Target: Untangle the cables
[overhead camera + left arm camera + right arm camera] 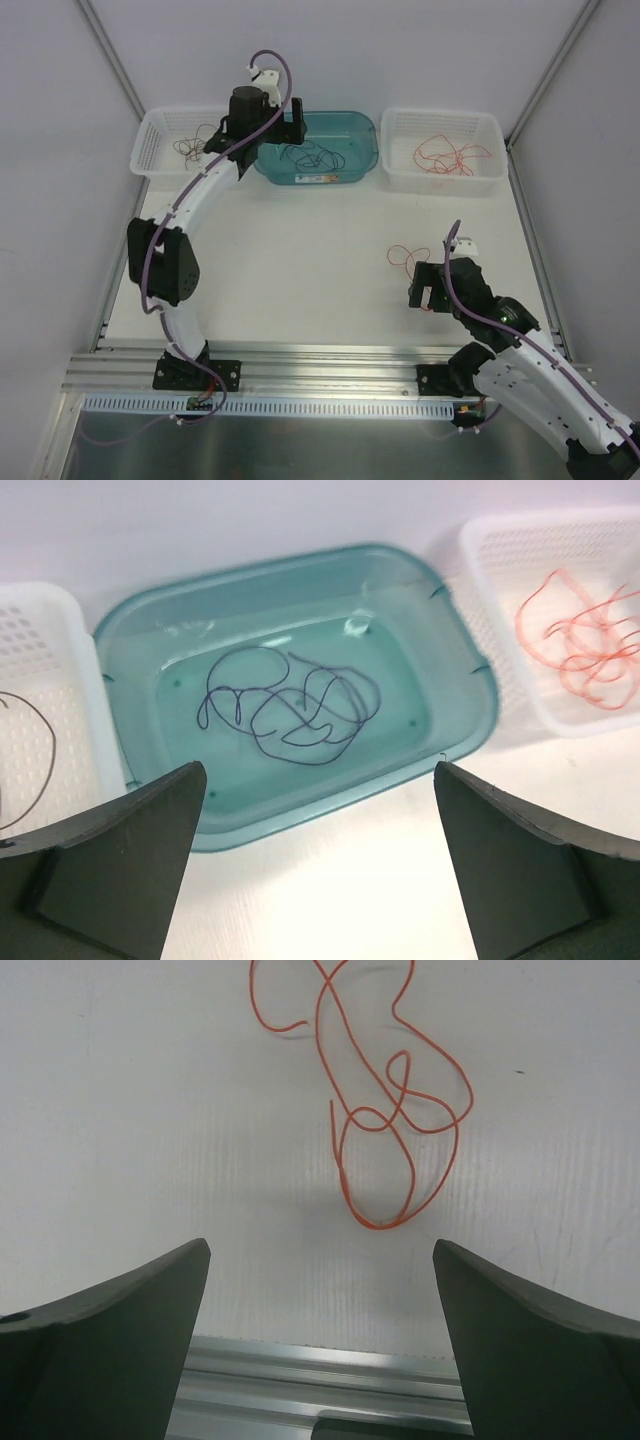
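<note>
A dark cable (290, 705) lies loosely coiled on the floor of the teal tub (470, 670), also seen from above as the dark cable (312, 157). My left gripper (320, 770) hangs open over the tub's near rim with nothing between its fingers; from above the left gripper (268, 135) sits at the tub's left end. A red cable (385, 1110) lies curled on the table just ahead of my open, empty right gripper (320, 1245). From above, that red cable (403, 257) is left of the right gripper (432, 280).
A white basket (492, 180) at the back right holds red cables (450, 155). A second white basket (150, 140) at the back left holds a dark cable (190, 145). A metal rail (330, 1390) runs along the table's near edge.
</note>
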Robot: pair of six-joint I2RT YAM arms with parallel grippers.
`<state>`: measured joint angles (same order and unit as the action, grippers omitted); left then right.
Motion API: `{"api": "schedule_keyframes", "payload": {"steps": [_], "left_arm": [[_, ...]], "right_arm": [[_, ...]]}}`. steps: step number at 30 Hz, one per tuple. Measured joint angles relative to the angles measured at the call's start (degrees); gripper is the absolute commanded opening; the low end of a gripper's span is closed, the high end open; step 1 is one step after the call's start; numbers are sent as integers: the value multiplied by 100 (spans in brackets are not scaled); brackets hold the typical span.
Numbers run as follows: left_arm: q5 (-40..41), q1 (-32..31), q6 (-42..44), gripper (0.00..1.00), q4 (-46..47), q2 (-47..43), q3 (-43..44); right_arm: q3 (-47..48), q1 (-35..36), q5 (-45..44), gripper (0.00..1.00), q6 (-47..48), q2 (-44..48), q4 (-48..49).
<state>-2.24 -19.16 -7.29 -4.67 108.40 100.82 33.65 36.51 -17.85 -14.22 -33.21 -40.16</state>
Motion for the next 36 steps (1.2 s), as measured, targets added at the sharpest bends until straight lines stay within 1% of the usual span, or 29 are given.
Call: {"api": "schedule_keyframes", "payload": {"steps": [3,5,8,12,14,19,22,24,27,28,30,31,33,34,36], "left_arm": [[-186,2,-92,99,59,-973,-669],[-286,0,-114,99,122,-1657,-1174],[-367,0,-127,99,55,-2573,-1963],[-398,0,-164,99,-275,-3602,-2999],[-494,2,-175,99,-461,-4068,-3523],[-669,0,-83,99,-949,-4970,-4516],[-654,0,-2,99,-1147,-5375,-4994],[-619,0,66,99,-1228,-5598,-5281],[-616,0,87,99,-1307,-5716,-5486],[-623,0,87,99,-1335,-5713,-5493],[-629,0,87,99,-1335,-5713,-5495],[-629,0,87,99,-1333,-5716,-5495],[-636,0,87,99,-1333,-5716,-5495],[-647,0,87,99,-1333,-5722,-5495],[-669,0,85,99,-1335,-5755,-5508]], "right_arm": [[109,-31,-203,99,-59,-74,-173],[162,-173,-234,99,-76,-177,-214],[181,-538,-192,100,-74,-361,-203],[184,-1102,-4,100,-55,-752,-63],[184,-1362,160,99,-33,-1032,111],[184,-1884,494,99,24,-1777,542],[223,-2055,577,99,109,-2262,763],[245,-2096,634,96,166,-2553,898],[247,-2114,741,85,256,-2968,1128],[249,-2116,769,76,275,-3088,1185],[258,-2116,813,68,310,-3307,1281],[267,-2116,828,59,319,-3388,1325],[278,-2116,883,47,326,-3558,1434],[284,-2103,922,35,337,-3633,1488],[308,-2035,962,22,354,-3727,1545]]}}
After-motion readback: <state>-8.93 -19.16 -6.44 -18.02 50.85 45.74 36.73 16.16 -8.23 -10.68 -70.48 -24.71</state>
